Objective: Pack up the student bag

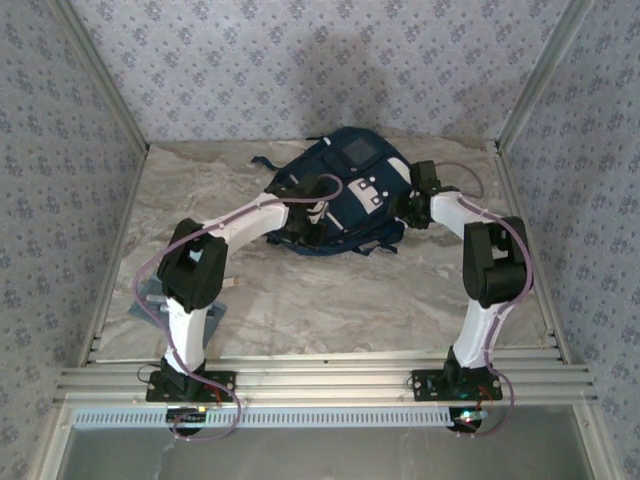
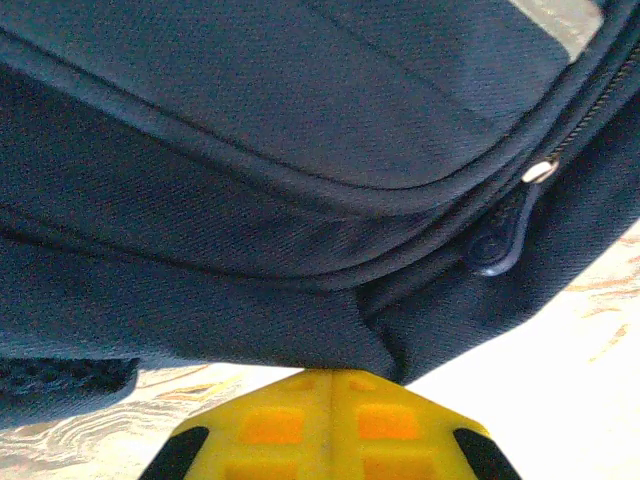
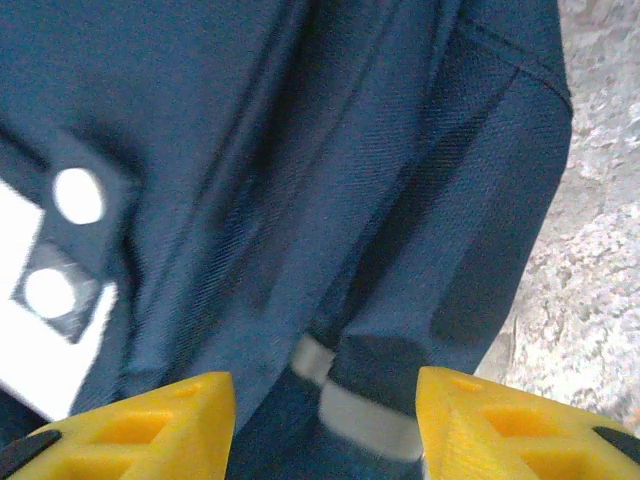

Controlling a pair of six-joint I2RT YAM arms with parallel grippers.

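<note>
The student bag [image 1: 350,185] lies at the back middle of the marble table [image 1: 330,300], navy with white patches and a grey front panel. My left gripper [image 1: 304,228] is at the bag's near left edge. In the left wrist view its yellow fingers [image 2: 330,385] are pressed together, with a fold of the bag's fabric [image 2: 300,330] pinched at their tips. A zipper pull [image 2: 500,240] hangs just to the right. My right gripper [image 1: 412,207] is at the bag's right side. It stands open [image 3: 325,410] over navy fabric [image 3: 300,200] and a white trim stripe [image 3: 365,420].
A small flat object [image 1: 150,297] lies on the table by the left arm's elbow, partly hidden. Patterned walls [image 1: 60,150] close in the left, back and right. Aluminium rails [image 1: 330,375] run along the near edge.
</note>
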